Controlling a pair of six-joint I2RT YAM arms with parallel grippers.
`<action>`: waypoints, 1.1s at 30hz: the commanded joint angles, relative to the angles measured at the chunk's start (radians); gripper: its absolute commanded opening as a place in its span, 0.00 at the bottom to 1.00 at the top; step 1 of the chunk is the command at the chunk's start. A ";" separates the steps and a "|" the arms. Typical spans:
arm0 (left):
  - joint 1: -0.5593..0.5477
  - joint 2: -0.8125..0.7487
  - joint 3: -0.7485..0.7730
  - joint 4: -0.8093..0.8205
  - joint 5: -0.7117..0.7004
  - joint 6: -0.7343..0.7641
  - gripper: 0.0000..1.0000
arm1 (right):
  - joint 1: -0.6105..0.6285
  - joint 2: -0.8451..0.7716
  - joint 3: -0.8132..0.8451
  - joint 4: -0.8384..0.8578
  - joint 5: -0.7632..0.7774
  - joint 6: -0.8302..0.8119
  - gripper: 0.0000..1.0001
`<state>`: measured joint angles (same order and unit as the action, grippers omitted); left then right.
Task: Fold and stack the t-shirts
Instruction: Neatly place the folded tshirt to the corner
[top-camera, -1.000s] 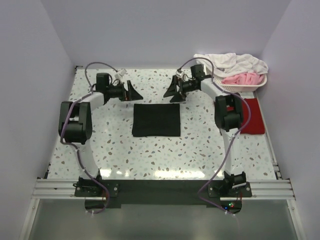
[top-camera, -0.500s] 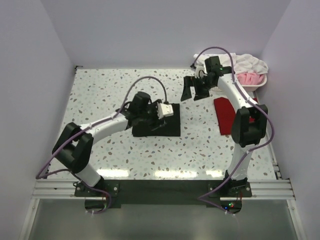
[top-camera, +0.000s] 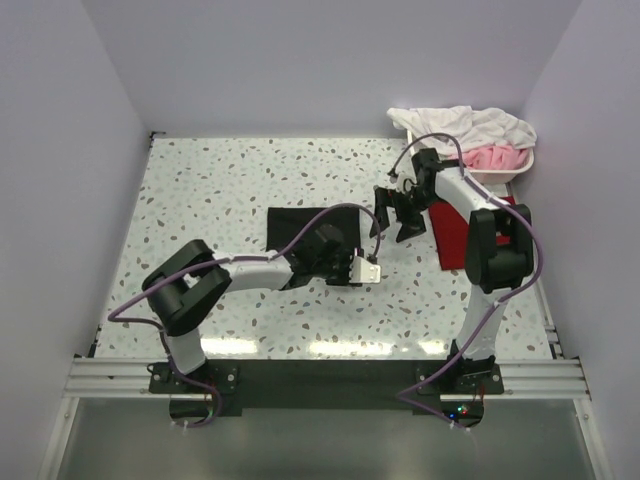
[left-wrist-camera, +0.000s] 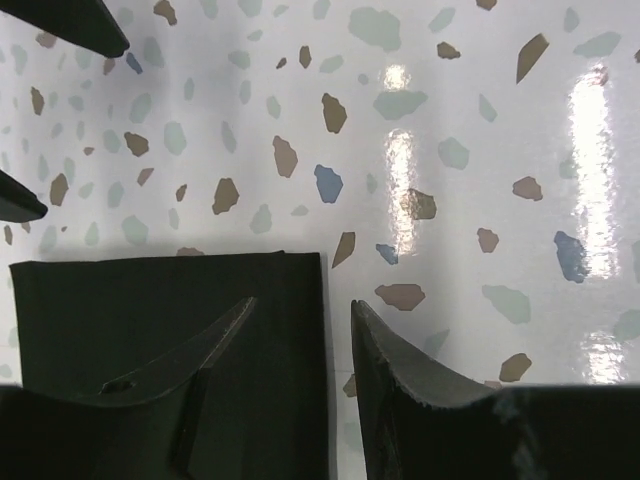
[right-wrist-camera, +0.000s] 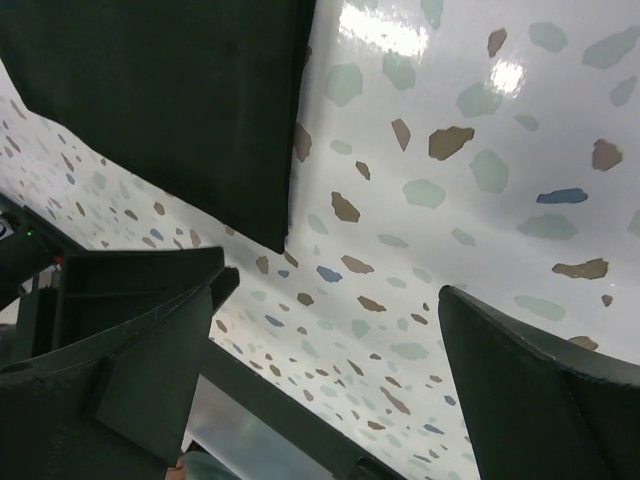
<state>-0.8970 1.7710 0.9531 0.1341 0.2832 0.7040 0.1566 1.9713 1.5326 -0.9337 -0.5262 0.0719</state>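
The black t-shirt (top-camera: 298, 226) lies folded flat at mid-table. My left gripper (top-camera: 352, 272) is low at the shirt's near right corner. In the left wrist view its jaws (left-wrist-camera: 304, 303) stand a little apart, straddling the edge of the black shirt (left-wrist-camera: 150, 320), one finger over the cloth and one over bare table. My right gripper (top-camera: 396, 218) is wide open and empty, just right of the shirt's far right corner. Its wrist view (right-wrist-camera: 330, 330) shows speckled table between the fingers and the black shirt (right-wrist-camera: 170, 100) at upper left. The dark red t-shirt (top-camera: 448, 236) lies folded under the right arm.
A white basket (top-camera: 520, 170) with white and pink cloth stands at the back right corner. Walls close the table on the left, back and right. The metal rail (top-camera: 320, 378) runs along the near edge.
My left arm has swung from the back of the table across the black shirt to its near right corner. My right gripper came forward and down. The red shirt sits where it did one second ago.
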 joint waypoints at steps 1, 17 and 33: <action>-0.002 0.043 0.009 0.088 -0.036 0.025 0.46 | -0.002 -0.068 -0.041 0.045 -0.041 0.046 0.99; 0.029 0.101 0.061 0.084 0.022 -0.026 0.07 | -0.006 -0.081 -0.271 0.303 -0.169 0.279 0.99; 0.073 0.019 0.116 0.050 0.099 -0.118 0.00 | 0.018 0.063 -0.338 0.593 -0.233 0.617 0.93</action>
<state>-0.8257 1.8442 1.0302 0.1711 0.3412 0.6189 0.1623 1.9800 1.1858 -0.3985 -0.7860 0.6231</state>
